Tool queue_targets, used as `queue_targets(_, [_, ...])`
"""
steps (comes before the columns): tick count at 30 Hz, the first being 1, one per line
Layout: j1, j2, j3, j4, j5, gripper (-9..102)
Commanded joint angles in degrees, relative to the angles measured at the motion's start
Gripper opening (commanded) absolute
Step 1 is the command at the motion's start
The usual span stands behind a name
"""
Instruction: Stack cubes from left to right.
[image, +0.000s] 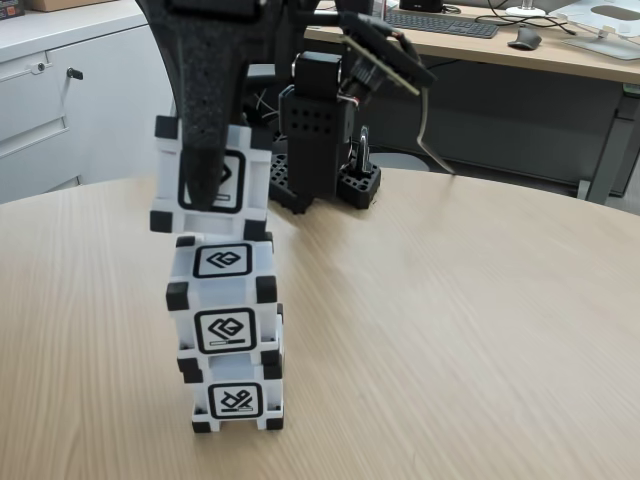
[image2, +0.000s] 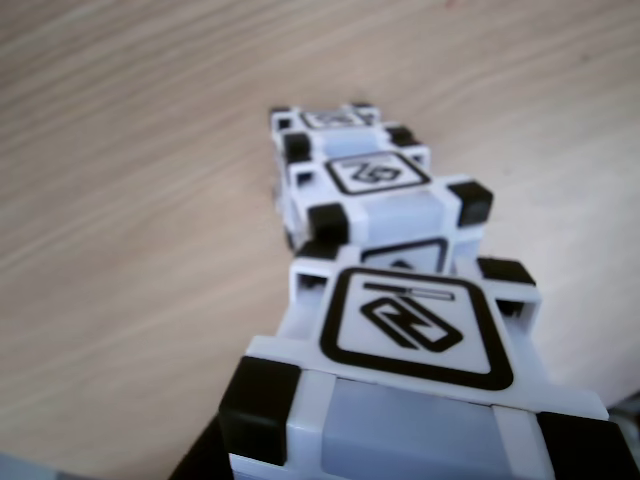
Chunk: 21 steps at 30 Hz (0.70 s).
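Claw (image: 205, 190) grips the third cube (image: 212, 178), tilted, directly over two stacked cubes (image: 225, 330) beneath it; only seating and release remain.

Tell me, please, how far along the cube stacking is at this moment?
Two cubes already sit stacked on the table: the bottom cube with the middle cube on it. The gripper is shut on the top cube, which sits tilted and shifted left over the middle one. Left to do: seat it squarely, open and pull away.
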Motion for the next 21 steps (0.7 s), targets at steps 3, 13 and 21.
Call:
queue_targets(3, [0.18,-2.02,-1.14,-0.79,-0.35,3])
queue_targets(13, [0.26,-2.72,-1.23,-0.79,-2.37,31])
queue_targets(21, [0.26,-2.64,-1.23,-0.70,-1.85,43])
